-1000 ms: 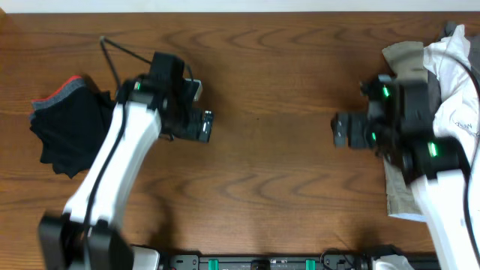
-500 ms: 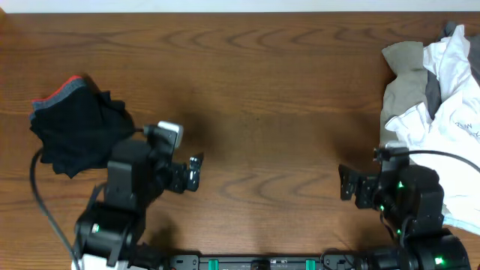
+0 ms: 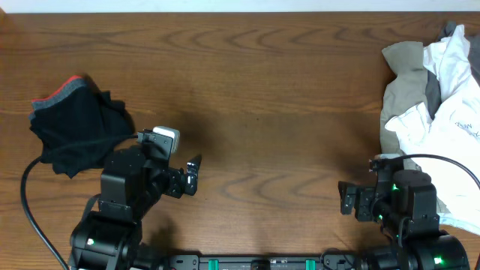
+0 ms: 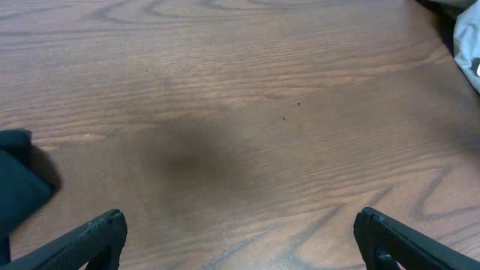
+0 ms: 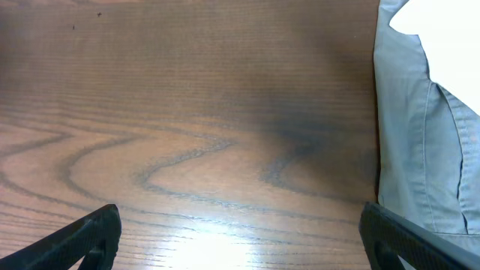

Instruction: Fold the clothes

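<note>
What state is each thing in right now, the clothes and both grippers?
dark garment: roughly folded bundle, lying at the left of the table, not held.
white and khaki clothes: crumpled, unfolded heap at the right edge.
left gripper: open, empty, near the dark garment.
right gripper: open, empty, beside the heap.

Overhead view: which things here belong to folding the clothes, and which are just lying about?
Belong to the job:
- dark garment with a grey, red-edged waistband, at the left
- heap of white and khaki clothes, at the right edge

Just there:
- wooden table
- black cable looping beside the left arm
</note>
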